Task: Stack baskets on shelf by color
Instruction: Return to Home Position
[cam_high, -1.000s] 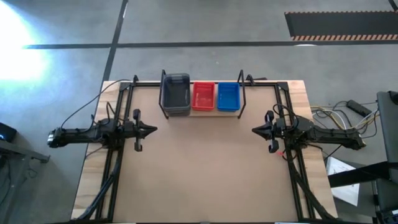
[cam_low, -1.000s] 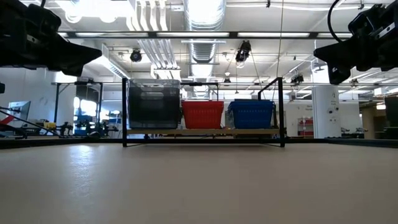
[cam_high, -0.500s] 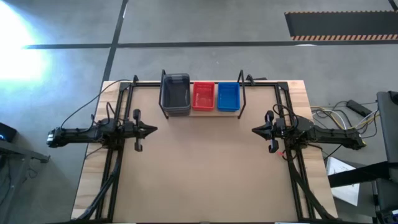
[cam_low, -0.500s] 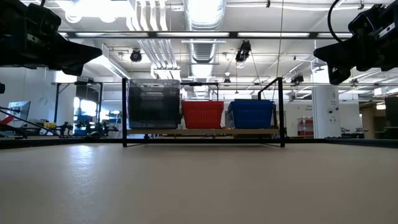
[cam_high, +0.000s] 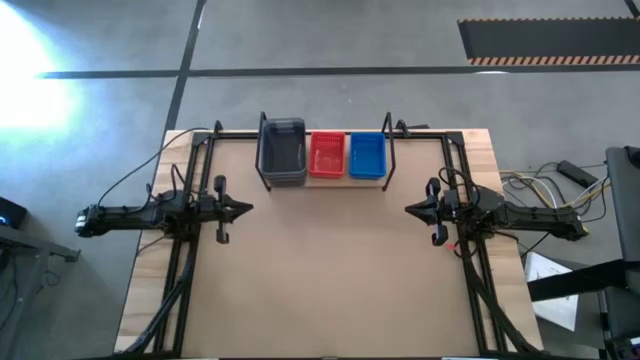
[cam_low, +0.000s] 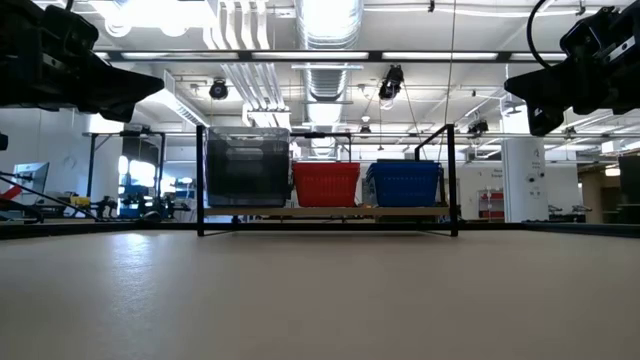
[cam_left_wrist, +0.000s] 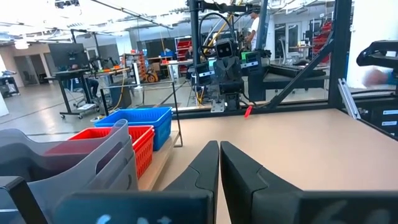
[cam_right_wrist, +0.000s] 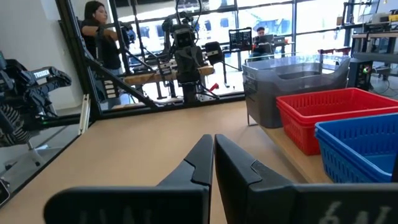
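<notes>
The shelf (cam_low: 330, 213) has a pale wood plank in a black wire frame. On it, the grey baskets (cam_high: 282, 152) at the left are translucent dark, the red baskets (cam_high: 327, 155) sit in the middle, and the blue baskets (cam_high: 367, 154) at the right show a fine perforated grid. The tabletop (cam_high: 320, 280) is tan. The floor (cam_high: 350, 40) is grey.

Left claw (cam_left_wrist: 219, 149) is seen with its two dark fingers pressed together, nothing held, over the bare tabletop (cam_left_wrist: 298, 149). To one side, baskets are lined up on the shelf (cam_left_wrist: 159, 169): grey basket (cam_left_wrist: 93, 165) nearest, red basket (cam_left_wrist: 142, 149) next, blue basket (cam_left_wrist: 140, 118) farthest. A black wire upright (cam_left_wrist: 176, 124) is seen at the shelf's far end. Right arm (cam_left_wrist: 225, 68) is seen across the tabletop, facing this way. Desks and racks are seen in the room behind.
</notes>
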